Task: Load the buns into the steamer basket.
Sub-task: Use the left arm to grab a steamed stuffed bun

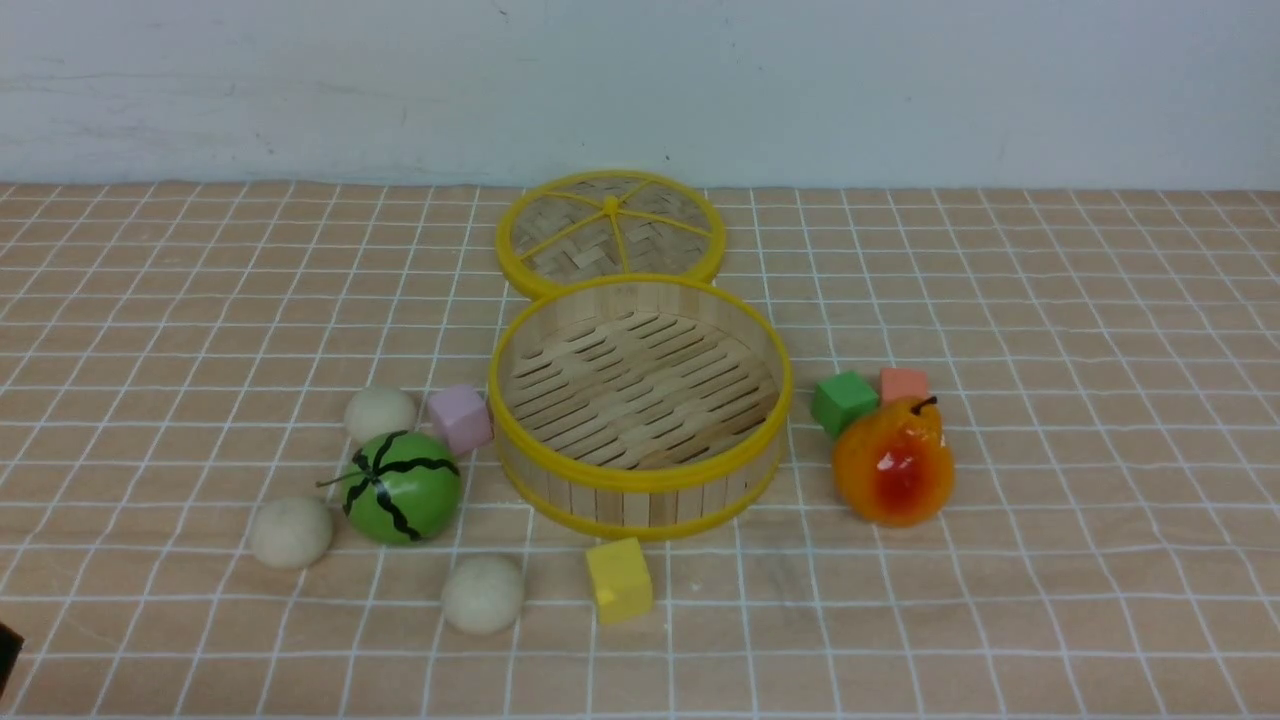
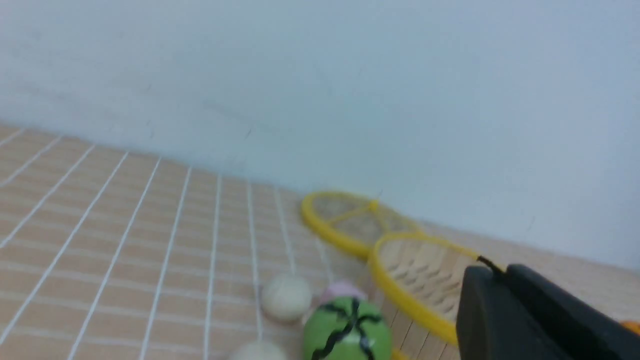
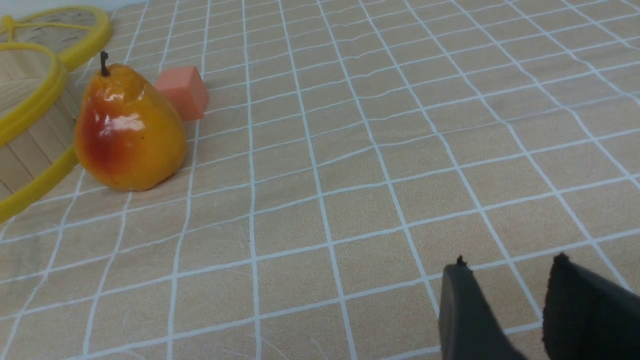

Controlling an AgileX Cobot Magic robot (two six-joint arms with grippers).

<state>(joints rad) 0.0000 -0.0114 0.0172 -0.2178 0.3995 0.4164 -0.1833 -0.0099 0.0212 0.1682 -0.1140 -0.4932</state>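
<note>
Looks like a robot test setup: a grid-patterned tabletop (image 1: 1080, 620) against a scuffed, plain wall (image 1: 820, 90).

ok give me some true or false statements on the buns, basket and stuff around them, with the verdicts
1. All three buns lie outside the steamer basket. True.
2. The woven lid covers the basket. False: it is off, behind the basket, whose slatted floor shows.
3. The pear is on the basket's right. True.
4. The yellow cube sits inside the basket. False: it is on the table in front of it.
5. The right gripper is closed on a bun. False: its fingers stand apart with nothing between them.
</note>
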